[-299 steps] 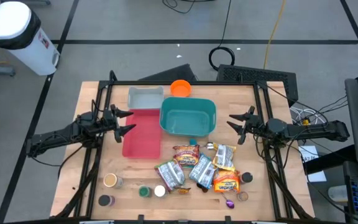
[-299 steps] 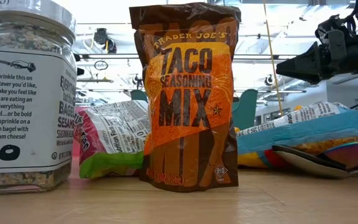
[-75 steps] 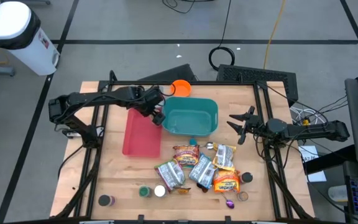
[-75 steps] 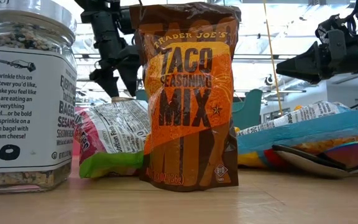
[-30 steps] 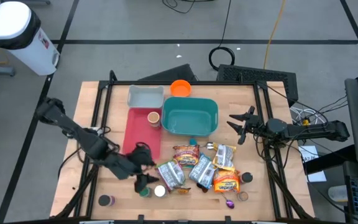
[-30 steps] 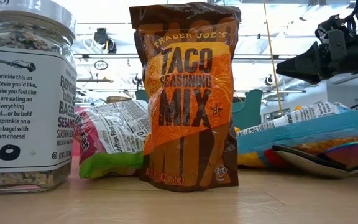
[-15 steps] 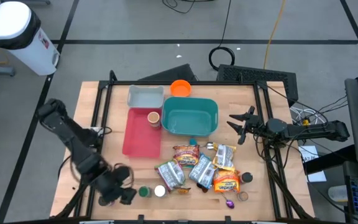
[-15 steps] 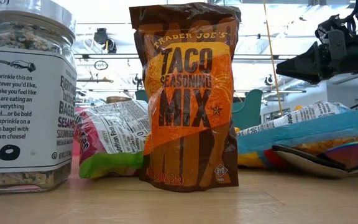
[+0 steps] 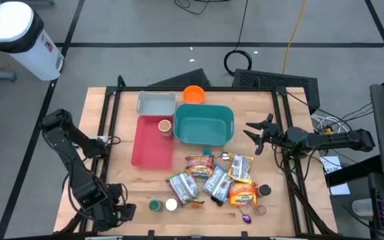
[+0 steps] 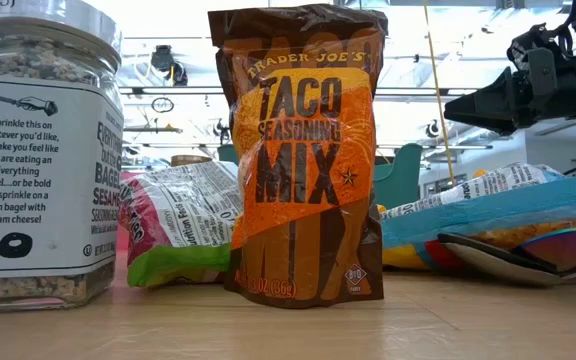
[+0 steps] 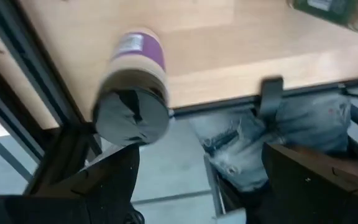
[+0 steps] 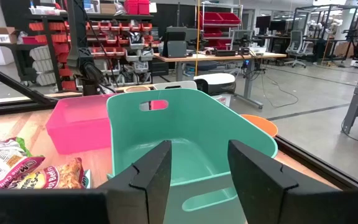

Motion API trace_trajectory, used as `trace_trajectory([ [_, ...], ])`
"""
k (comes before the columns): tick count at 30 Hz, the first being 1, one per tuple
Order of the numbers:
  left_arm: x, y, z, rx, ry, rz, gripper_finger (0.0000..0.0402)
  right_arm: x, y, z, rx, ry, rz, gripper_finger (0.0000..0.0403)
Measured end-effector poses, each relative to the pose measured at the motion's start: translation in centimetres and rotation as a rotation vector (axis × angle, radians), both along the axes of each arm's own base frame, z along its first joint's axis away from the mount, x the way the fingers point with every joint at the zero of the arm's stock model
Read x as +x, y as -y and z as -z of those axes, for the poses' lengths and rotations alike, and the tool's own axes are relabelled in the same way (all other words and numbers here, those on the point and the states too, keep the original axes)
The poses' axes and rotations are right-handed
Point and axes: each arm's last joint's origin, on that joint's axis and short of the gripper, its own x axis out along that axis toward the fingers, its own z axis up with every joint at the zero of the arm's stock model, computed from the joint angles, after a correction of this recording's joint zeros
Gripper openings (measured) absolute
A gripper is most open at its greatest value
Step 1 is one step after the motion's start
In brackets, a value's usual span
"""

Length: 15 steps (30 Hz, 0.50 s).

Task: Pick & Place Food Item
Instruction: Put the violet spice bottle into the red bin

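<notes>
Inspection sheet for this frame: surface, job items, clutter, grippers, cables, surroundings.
Surface: wooden table inside a black frame.
Job's things: snack packets heaped near the front middle; teal bin, pink tray and grey tray behind them; a tan cup stands on the pink tray.
Clutter: orange bowl at the back; small jars along the front edge; dark-capped jar at the front-left corner.
Grippers: left gripper open, at the dark-capped jar, nothing held; right gripper parked right of the teal bin, empty.
Cables: coiled black cable and yellow cable on the floor behind.
Surroundings: white bin on the floor, back left.
</notes>
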Motion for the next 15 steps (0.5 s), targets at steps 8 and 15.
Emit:
trace_trajectory([
  [8, -0.8, -0.6, 0.3, 0.075, -0.075, -0.002, 0.0347, 0.0, 0.0, 0.0, 0.000, 0.000, 0.001, 0.0151],
  [15, -1.1, -0.3, 0.4, 0.116, -0.010, -0.032, 0.0347, 0.0, 0.0, 0.0, 0.000, 0.000, 0.000, 0.0151],
])
